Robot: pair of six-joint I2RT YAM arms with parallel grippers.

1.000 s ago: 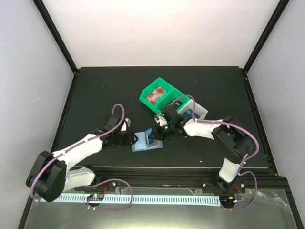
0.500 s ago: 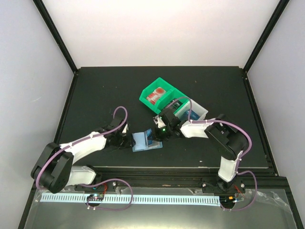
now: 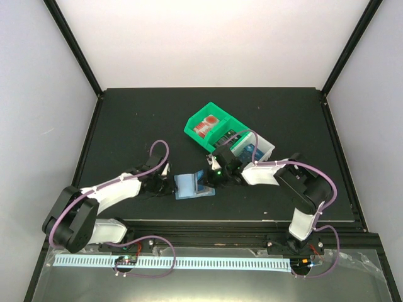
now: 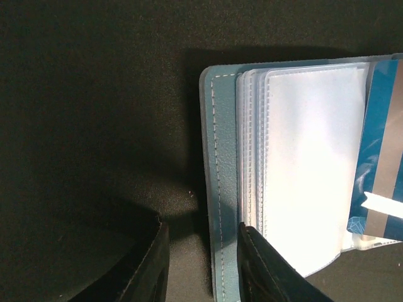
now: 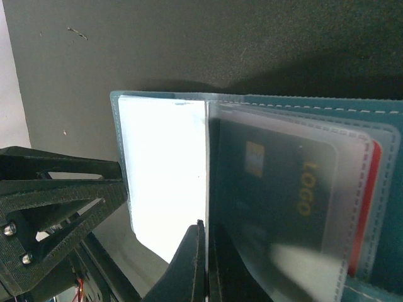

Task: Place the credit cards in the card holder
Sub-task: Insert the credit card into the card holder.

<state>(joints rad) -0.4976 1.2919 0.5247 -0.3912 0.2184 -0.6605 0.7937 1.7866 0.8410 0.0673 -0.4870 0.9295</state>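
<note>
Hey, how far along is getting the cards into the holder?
Done: a dark card sits pocketed in the card holder. In hand: right fingers pinch a pocket leaf; left fingers straddle its cover. Remaining: cards in the green bin and white bin.

Green bin (image 3: 195, 137) (white bin (image 3: 267, 148) beside).

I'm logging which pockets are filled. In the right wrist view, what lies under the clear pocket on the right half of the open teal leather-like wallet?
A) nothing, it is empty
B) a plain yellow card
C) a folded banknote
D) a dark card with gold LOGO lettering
D: through the clear pocket of the open teal leather-like card holder a dark rectangular plastic card with gold LOGO print shows, with the edge of a red card behind it.
</note>
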